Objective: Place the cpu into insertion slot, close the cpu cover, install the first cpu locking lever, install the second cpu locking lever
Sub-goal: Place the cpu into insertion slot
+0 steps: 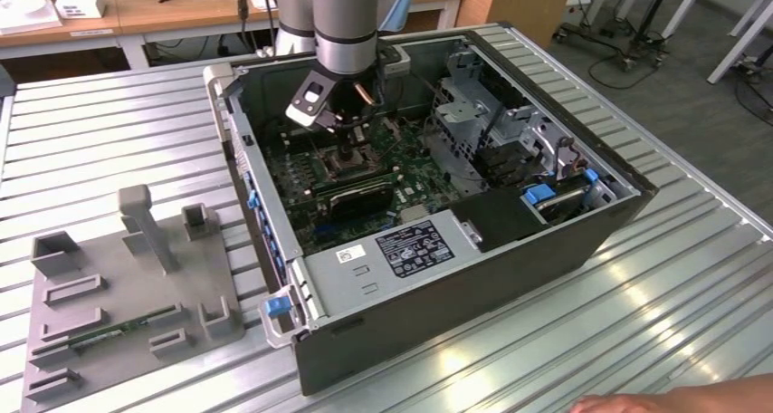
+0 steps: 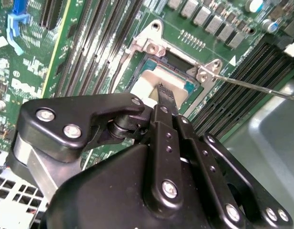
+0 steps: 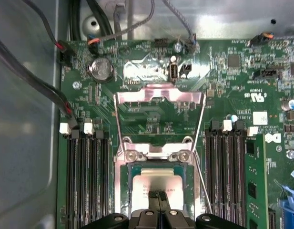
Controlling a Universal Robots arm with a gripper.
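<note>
The cpu (image 3: 158, 180) lies flat in the insertion slot (image 3: 121, 187), its pale metal top level with the silver rim. To us that reads as seated rather than carried. The gripper (image 3: 159, 196) stands directly over it with its fingers drawn narrow, side by side with barely a seam between them. Their tips are on or just above the chip's top. It grips nothing. Judging by the pose, we think closed fingers make a blunt tip for pressing down, not a clamp.

The cpu cover (image 3: 158, 94) is swung open, away from the socket, so its window frames bare green board and not the chip. That leaves the slot open from above, which is why the arm can come straight down. A thin locking lever (image 2: 254, 86) stands out to one side of the socket, unlatched. By our reading the first step looks done, and the cover and both levers are not yet done.

Long memory slots (image 3: 87, 181) flank the socket closely, so there is little room for sideways drift. In the exterior view the arm drops into the open computer case (image 1: 483, 277) at upper middle, with a grey fixture tray (image 1: 121, 313) at lower left. A person's hand (image 1: 653, 402) rests at the bottom right edge, well apart from the work.
</note>
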